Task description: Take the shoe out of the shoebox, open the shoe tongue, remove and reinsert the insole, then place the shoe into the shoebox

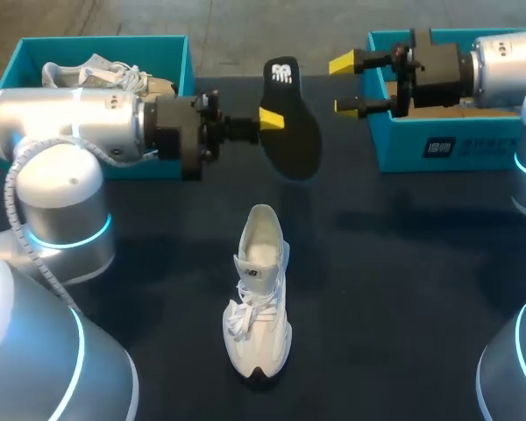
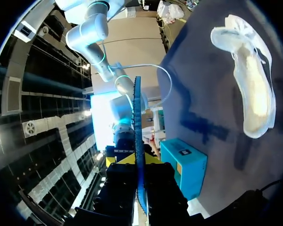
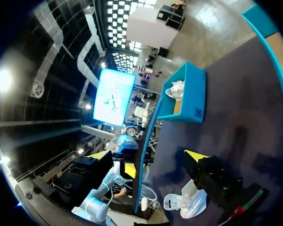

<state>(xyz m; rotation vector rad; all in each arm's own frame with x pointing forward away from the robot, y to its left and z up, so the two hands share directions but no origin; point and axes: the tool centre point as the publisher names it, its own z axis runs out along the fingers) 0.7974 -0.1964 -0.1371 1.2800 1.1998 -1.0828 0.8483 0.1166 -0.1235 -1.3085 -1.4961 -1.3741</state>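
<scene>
Black, and held up in the air roughly flat, the insole (image 1: 296, 140) hangs beyond the heel of the shoe (image 1: 259, 298), well above the table (image 1: 403, 281). The left gripper (image 1: 274, 118) is clamped on it, one yellow finger on each face; in the left wrist view the insole runs as a thin line straight out between those fingers.

The shoe lies alone on the table, toe toward the robot, with its mouth wide open and the tongue pulled forward. The insole is out, so I judge the task to be at its turn: the insole now has to go back in.

To do that well, the toe end of the insole should lead. It should come down over the heel opening of the shoe and slide in low along the inside, toward the toe. The shoe is loose on the table and may skid or tip when pushed, so the free arm would do well to steady it.

The right gripper (image 1: 344, 85) is beyond the shoe and off to the right, pointing at the insole. Its fingers are spread wide and grip nothing. It is near the insole, and a careless swing could knock the two together.

A teal box (image 1: 171, 61) stands beyond the shoe to the left and holds a second shoe (image 1: 92, 74). The other box (image 1: 438, 145) stands beyond it to the right, under the right gripper. Neither blocks the way down to the shoe.
</scene>
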